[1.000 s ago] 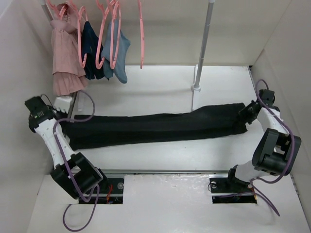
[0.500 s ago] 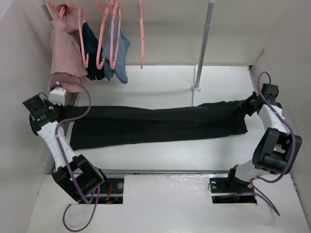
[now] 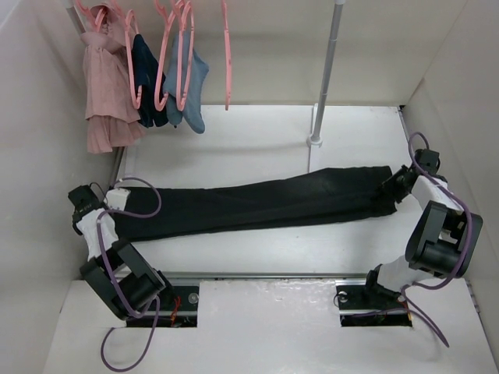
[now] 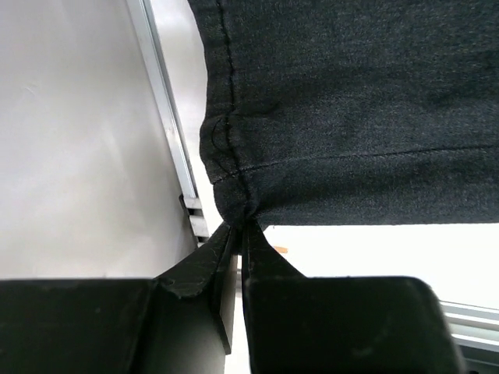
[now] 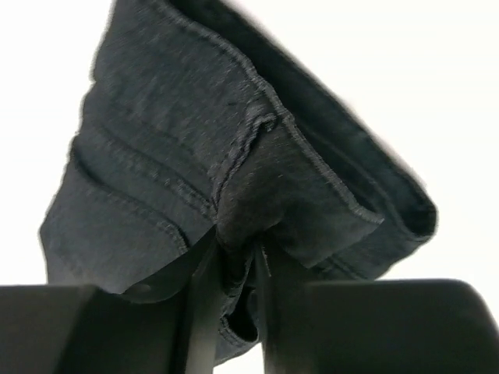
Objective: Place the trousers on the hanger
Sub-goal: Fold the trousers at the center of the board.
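Black fabric spans the bench (image 3: 249,136) from left to right: the trousers (image 3: 257,204) lie flat, pulled out long, slightly nearer at the left end.

Left gripper (image 4: 238,227): jaws closed tight on a puckered corner of the hemmed edge at the left end.

Right gripper (image 5: 234,248): jaws narrow, with a raised fold of stitched fabric between them at the right end. I read this as a grip, though I cannot tell how firm it is.

The hanger (image 3: 227,62) hangs bare on the far rail, just right of the hangers carrying pink, navy and light-blue garments, well apart from the trousers.

Step in hand, as I judge it: spreading and straightening the garment on the bench. Nothing is threaded yet.

Next move, my estimate: fold the trousers shorter across the middle, or free one gripper to fetch the hanger. Either way one end must be let go without the cloth bunching, and the thin hanger bar needs a careful pinch.
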